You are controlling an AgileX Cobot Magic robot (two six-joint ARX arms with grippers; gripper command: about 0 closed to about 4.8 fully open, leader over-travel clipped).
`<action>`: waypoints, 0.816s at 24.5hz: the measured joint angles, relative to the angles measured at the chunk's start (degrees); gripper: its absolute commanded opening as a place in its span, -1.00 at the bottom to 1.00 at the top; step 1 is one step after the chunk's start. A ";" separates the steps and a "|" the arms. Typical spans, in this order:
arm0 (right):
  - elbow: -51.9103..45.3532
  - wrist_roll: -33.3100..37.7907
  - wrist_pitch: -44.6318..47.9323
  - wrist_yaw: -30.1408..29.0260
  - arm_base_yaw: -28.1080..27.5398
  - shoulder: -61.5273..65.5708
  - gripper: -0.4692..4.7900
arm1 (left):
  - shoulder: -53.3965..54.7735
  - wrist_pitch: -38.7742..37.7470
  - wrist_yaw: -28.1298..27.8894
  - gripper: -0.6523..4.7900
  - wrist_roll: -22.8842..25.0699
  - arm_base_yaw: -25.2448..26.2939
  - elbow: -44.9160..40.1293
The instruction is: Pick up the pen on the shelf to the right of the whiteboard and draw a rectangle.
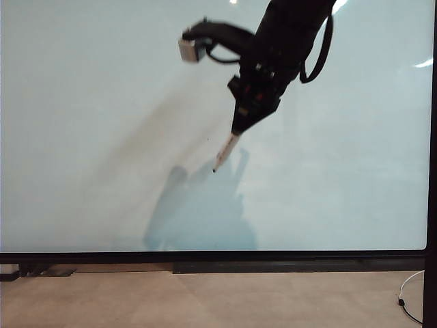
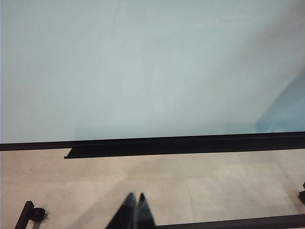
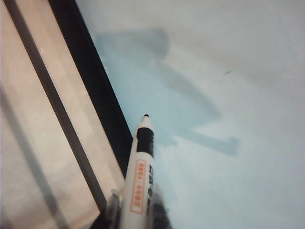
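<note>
A: Largest first: whiteboard (image 1: 102, 102), glossy, black-framed, filling nearly the whole exterior view. Blank so far; no stroke of the rectangle anywhere, only a tiny dark speck up near the arm.

B: Then the right gripper (image 1: 235, 128), before the board, right of its middle, well above the lower frame edge. Fingers (image 3: 159, 210) pinching the pen (image 1: 224, 152) by its barrel, dark tip angled down and left toward the surface.

A: Touching the board?

B: Hard to say. Tip close to its own shadow in the exterior view, yet seemingly just short of contact in the right wrist view.

A: And the left gripper (image 2: 135, 212)?

B: Low, over the floor in front of the lower frame edge, well away from the pen. Fingers (image 2: 126, 210) pressed together, holding nothing.

A: Risks from here?

B: Slanted pen, so too hard a press likely to skid the tip or push the barrel back through the pinch. Too light a press, gaps in the line. Glossy surface, easy to wobble or overshoot at corners. Starting here, some chance of running short of board toward the lower edge.
</note>
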 measured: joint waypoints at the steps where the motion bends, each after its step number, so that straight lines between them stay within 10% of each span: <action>1: 1.31 -0.44 -0.17 0.37 0.02 1.44 -0.85 | 0.00 0.00 0.00 -0.78 0.00 0.00 0.00; 20: 7.98 -6.82 0.13 4.50 0.59 5.49 -0.85 | 0.00 0.00 0.00 -0.78 0.00 0.00 0.00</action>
